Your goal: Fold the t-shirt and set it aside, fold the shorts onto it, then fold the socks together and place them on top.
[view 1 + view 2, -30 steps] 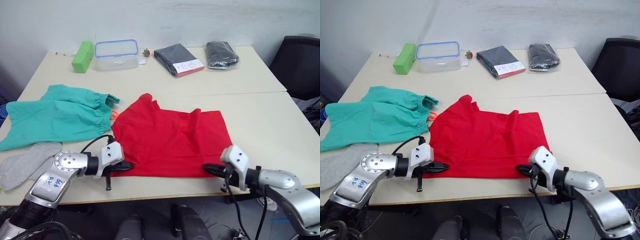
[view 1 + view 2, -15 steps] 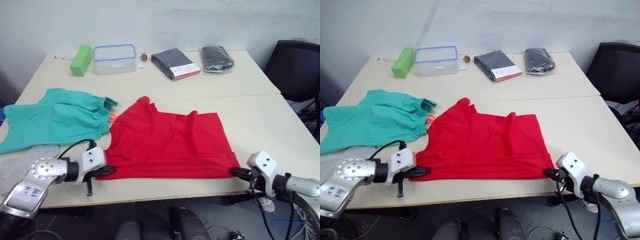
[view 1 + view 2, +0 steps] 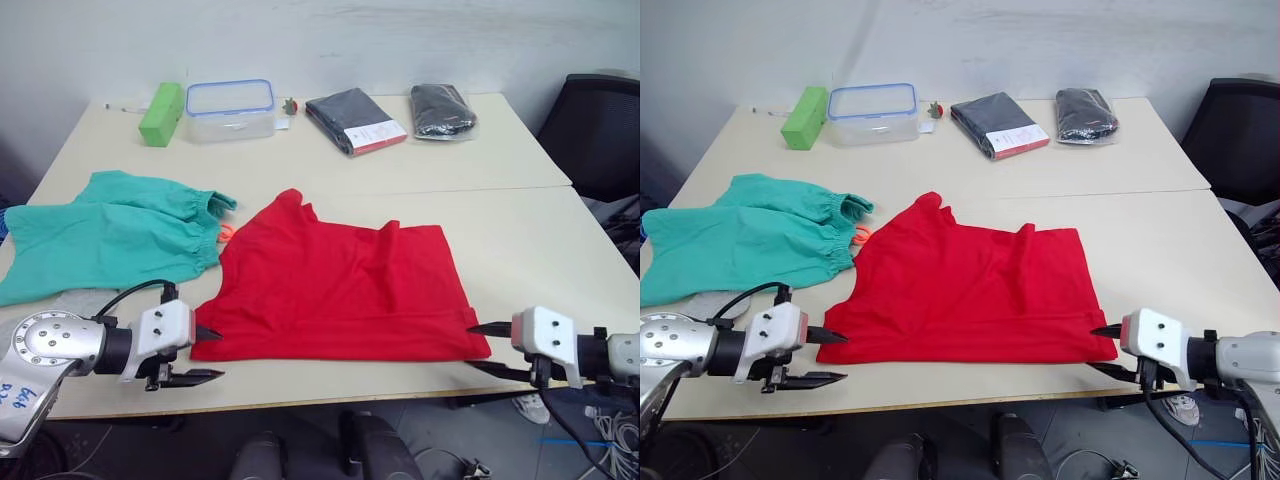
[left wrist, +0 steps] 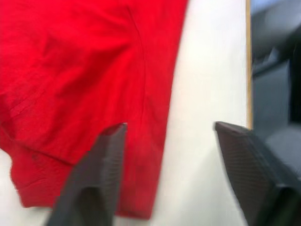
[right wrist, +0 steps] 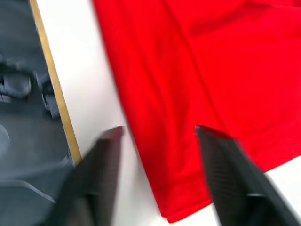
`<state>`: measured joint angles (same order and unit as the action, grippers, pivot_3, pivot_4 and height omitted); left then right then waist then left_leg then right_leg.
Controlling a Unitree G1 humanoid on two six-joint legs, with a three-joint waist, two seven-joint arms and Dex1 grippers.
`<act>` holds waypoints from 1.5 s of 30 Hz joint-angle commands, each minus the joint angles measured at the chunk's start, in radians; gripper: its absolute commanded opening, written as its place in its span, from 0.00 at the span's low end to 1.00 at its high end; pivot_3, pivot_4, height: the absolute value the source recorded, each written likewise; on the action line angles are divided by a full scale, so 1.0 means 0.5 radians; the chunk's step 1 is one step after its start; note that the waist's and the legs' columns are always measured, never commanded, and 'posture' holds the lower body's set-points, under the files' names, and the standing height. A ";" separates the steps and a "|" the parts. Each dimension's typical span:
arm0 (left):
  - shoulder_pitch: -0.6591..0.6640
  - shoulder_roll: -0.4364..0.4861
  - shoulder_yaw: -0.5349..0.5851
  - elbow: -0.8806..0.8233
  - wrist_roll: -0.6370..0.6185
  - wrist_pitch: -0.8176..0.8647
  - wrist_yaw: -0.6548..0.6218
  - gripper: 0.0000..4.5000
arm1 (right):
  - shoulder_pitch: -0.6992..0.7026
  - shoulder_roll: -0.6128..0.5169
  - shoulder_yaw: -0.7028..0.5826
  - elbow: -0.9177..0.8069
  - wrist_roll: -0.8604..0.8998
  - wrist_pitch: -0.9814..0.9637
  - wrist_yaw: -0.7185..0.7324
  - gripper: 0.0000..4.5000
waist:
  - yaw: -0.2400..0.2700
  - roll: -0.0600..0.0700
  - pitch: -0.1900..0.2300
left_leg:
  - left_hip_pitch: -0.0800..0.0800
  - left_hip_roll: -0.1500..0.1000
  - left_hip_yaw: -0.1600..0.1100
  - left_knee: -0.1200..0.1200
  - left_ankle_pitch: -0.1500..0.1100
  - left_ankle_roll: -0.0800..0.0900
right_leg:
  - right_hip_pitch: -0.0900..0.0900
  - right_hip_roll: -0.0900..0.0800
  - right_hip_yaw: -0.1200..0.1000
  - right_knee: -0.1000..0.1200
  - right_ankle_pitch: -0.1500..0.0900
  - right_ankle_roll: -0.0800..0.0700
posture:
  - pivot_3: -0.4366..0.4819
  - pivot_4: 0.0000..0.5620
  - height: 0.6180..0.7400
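Flat red t-shirt (image 3: 340, 290), left gripper (image 3: 203, 354) spread, right gripper (image 3: 490, 347) spread

- The t-shirt (image 5: 197, 89), bright red, lies flat on the pale table (image 5: 89, 89).
- Right gripper (image 5: 157, 136) fingers spread apart, straddling the shirt's hem edge.

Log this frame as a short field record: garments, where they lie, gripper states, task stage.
t-shirt: laid flat, front side folded over, near the table's front edge
shorts: flat, left of the t-shirt
socks: partly visible by the shorts' front edge
left gripper: open, at the t-shirt's front left corner, not holding it
right gripper: open, at the front right corner, not holding it
back of table: green block, clear box, two dark packaged garments
stage: first fold made
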<state>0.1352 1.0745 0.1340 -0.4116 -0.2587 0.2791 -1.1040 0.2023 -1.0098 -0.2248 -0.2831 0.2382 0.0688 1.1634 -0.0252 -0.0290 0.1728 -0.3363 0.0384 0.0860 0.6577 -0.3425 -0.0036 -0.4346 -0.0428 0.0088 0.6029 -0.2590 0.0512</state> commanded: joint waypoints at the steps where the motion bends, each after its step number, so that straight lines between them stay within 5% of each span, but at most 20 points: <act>1: -0.025 -0.011 -0.097 0.107 0.247 -0.213 0.096 0.84 | -0.088 -0.009 0.103 0.114 -0.171 -0.122 -0.062 0.83 | -0.005 0.000 0.001 | 0.001 0.000 0.003 0.000 0.000 0.001 | 0.000 0.000 0.001 0.000 0.000 0.000 | 0.48 0.27 1.00; 8: -0.115 -0.114 -0.205 0.244 0.365 -0.246 0.174 0.84 | -0.254 0.021 0.279 0.293 -0.333 -0.122 -0.151 0.83 | -0.002 -0.002 0.001 | 0.004 0.000 0.011 0.003 -0.001 0.003 | 0.000 -0.001 0.003 0.003 0.001 0.002 | 0.48 0.27 1.00; 13: -0.130 -0.124 -0.256 0.311 0.375 -0.300 0.146 0.65 | -0.314 0.008 0.332 0.351 -0.357 -0.144 -0.145 0.48 | -0.002 0.000 0.000 | 0.009 -0.001 0.015 0.003 0.002 0.008 | 0.014 -0.003 0.009 -0.003 0.004 -0.003 | 0.48 0.27 1.00; 20: -0.126 -0.111 -0.291 0.362 0.380 -0.311 0.135 0.17 | -0.318 -0.006 0.360 0.351 -0.359 -0.195 -0.126 0.00 | -0.002 0.004 -0.003 | 0.022 -0.001 0.017 0.002 0.002 0.008 | 0.017 -0.003 0.022 -0.005 0.005 -0.004 | 0.48 0.27 1.00; 23: -0.122 -0.102 -0.294 0.363 0.355 -0.287 0.109 0.01 | -0.317 -0.014 0.357 0.342 -0.344 -0.221 -0.109 0.00 | -0.002 0.005 -0.003 | 0.023 -0.001 0.019 0.001 0.003 0.008 | 0.017 -0.002 0.023 -0.004 0.006 -0.004 | 0.48 0.27 1.00; 32: 0.182 0.002 -0.120 0.051 0.071 -0.028 -0.083 0.01 | -0.163 -0.153 0.252 0.343 -0.127 -0.486 0.220 0.00 | -0.013 0.005 -0.002 | 0.026 -0.001 0.027 -0.018 0.000 0.005 | 0.012 0.000 0.029 -0.003 0.002 0.005 | 0.48 0.27 1.00; 36: 0.373 0.037 -0.058 -0.111 0.036 0.048 -0.090 0.01 | -0.082 -0.187 0.214 0.316 -0.083 -0.489 0.269 0.00 | -0.011 0.005 -0.002 | 0.033 0.001 0.028 -0.019 -0.015 0.003 | 0.010 0.002 0.029 0.011 -0.002 0.025 | 0.48 0.27 1.00; 45: 0.410 -0.011 -0.073 -0.199 0.086 0.141 0.021 0.01 | -0.080 -0.181 0.231 0.315 -0.131 -0.499 0.234 0.00 | -0.004 0.006 -0.002 | 0.033 0.000 0.029 -0.016 -0.026 0.006 | 0.010 0.002 0.030 0.007 -0.014 0.019 | 0.48 0.27 1.00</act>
<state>0.3219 1.0731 0.1226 -0.5051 -0.2364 0.3303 -1.1021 0.1626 -1.0899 -0.0915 -0.1104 0.1654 -0.1752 1.2785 -0.0274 -0.0262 0.1718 -0.3196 0.0385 0.1008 0.6500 -0.3556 -0.0001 -0.4296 -0.0419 0.0243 0.6062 -0.2660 0.0605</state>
